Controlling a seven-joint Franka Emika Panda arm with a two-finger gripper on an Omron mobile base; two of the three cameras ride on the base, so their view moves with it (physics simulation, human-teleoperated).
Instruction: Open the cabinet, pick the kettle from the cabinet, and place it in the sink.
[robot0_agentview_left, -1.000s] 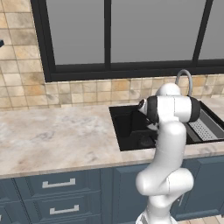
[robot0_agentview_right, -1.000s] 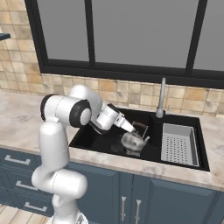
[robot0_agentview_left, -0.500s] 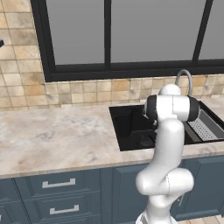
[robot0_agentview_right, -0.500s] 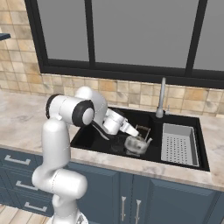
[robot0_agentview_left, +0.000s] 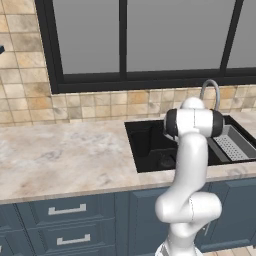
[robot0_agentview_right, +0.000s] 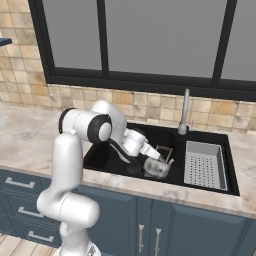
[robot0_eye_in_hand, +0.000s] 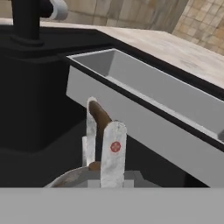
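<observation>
We judged the task to be close to its end. The kettle (robot0_agentview_right: 158, 167) was already down inside the sink (robot0_agentview_right: 107, 155), low in the middle of the right base view, just left of the grey perforated tray (robot0_agentview_right: 203, 165) that sat in the basin's right part. The fetching from the cabinet looked done, and what remained, as far as we could tell, was to let go and lift the arm clear. Whether the kettle's base was resting on the sink floor or hanging just above it, we could not tell.

The gripper (robot0_agentview_right: 154, 154) reached down into the basin from the arm's wrist at mid-frame. In the hand view its fingers (robot0_eye_in_hand: 113, 154) stood close together at the lower middle of the frame, pinched narrow on the arched, brown-topped handle (robot0_eye_in_hand: 99, 114), which rose between them. The kettle's rounded lid (robot0_eye_in_hand: 76, 179) showed just beneath, at the bottom of that view. The tray's pale wall ran diagonally across the right half, and the dark base of the faucet (robot0_eye_in_hand: 27, 22) stood in the upper left.

In the left base view the arm hid most of the basin's middle, and the marble surface (robot0_agentview_left: 65, 155) spread to the left.
</observation>
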